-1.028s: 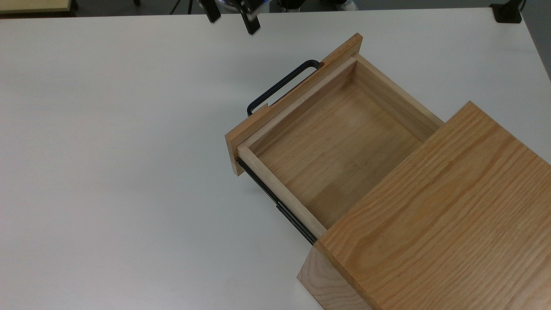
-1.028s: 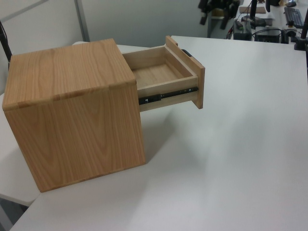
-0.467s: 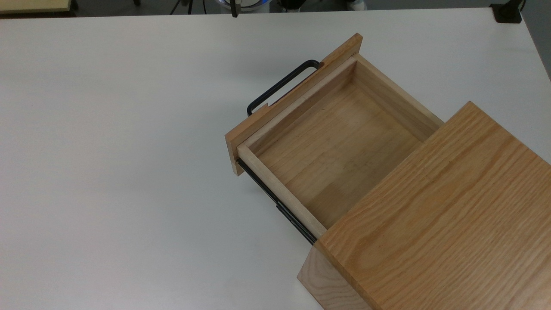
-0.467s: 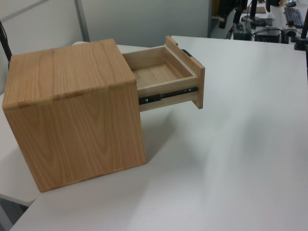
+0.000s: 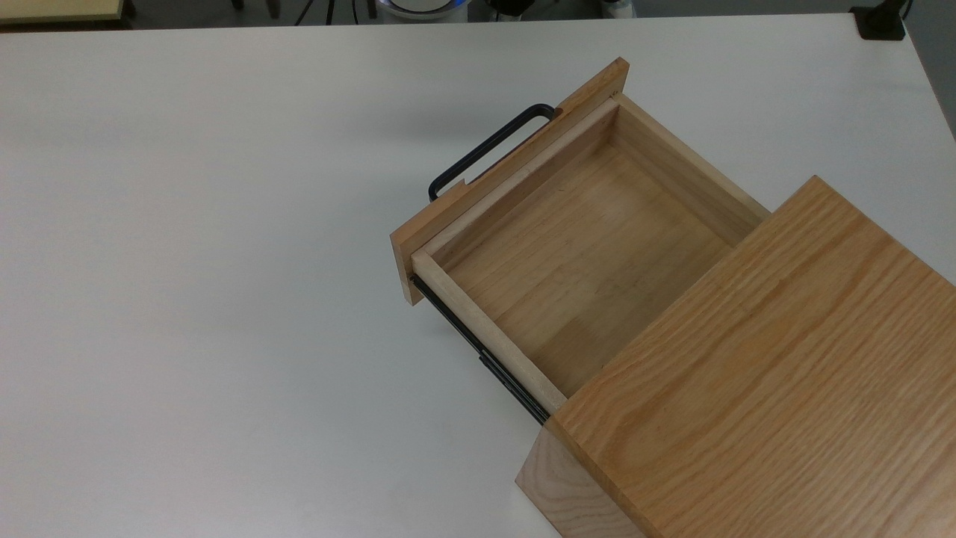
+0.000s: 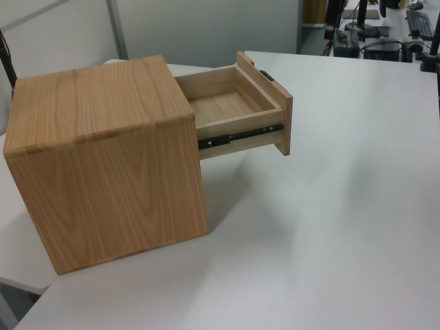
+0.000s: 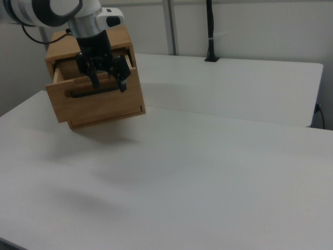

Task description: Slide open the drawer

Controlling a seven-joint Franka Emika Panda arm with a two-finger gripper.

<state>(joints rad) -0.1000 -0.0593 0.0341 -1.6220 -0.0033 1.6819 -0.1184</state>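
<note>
Your gripper [image 7: 108, 82] hangs open, holding nothing; the boxy pale-wood drawer [image 5: 575, 254] sticks out of the oak-grain cabinet [image 5: 754, 373] near the table [image 5: 187, 299] edge.

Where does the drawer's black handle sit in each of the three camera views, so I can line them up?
Top view: handle upper centre, on the front panel's outer face.
Left view: a sliver behind the panel's top edge, upper right of centre.
Right view: a dark bar across the panel, upper left.
Shared landmark: the drawer pulled out of the cabinet.
</note>
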